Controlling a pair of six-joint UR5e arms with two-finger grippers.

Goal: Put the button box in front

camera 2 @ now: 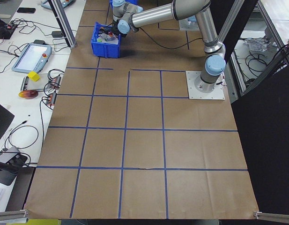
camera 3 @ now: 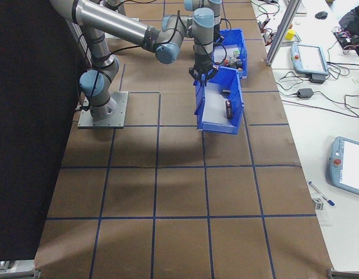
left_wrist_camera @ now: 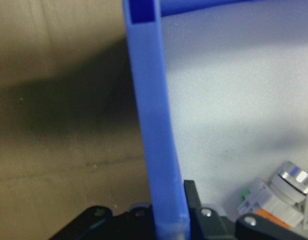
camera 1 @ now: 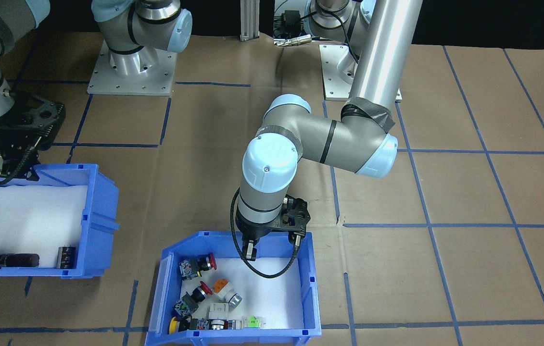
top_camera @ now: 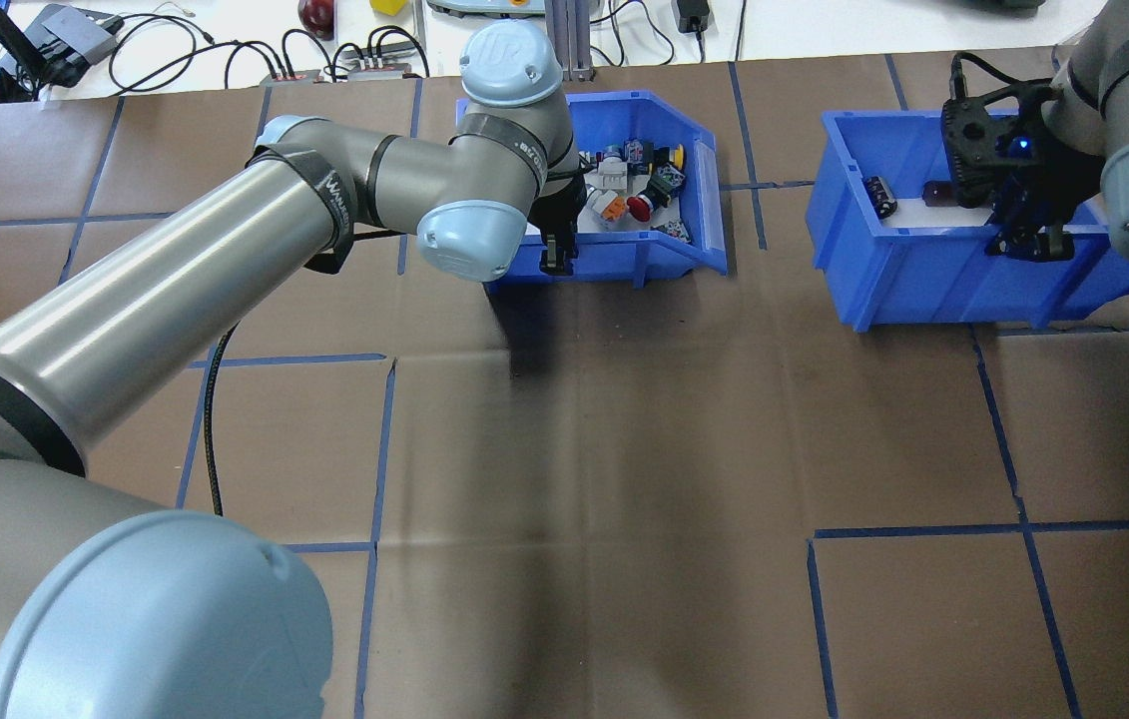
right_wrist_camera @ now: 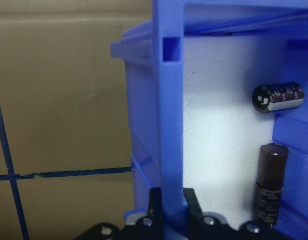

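So the blue plastic button box with the white foam liner and loose red, yellow and orange push-buttons [camera 1: 233,288] sat at the bottom centre of the front-facing view, and the left gripper [camera 1: 249,250] was clamped on its back wall, the one along the top of the bin there. In the left wrist view the thin blue wall [left_wrist_camera: 154,125] ran straight up between the fingers [left_wrist_camera: 191,197], which looked pinched tight on it with no gap. That's a skinny grip on one edge, so my worry was the bin swinging or tipping on a lift or drag, with the sloped lip dropping and switches sliding out, since they were piled in the half away from the grip. A slip off that smooth plastic also seemed possible. Meanwhile the right gripper [right_wrist_camera: 171,202] was closed the same way on the wall of the other blue bin holding dark cylinders [camera 1: 36,221], at the left of that view. If both moved at once, the bins could bump.
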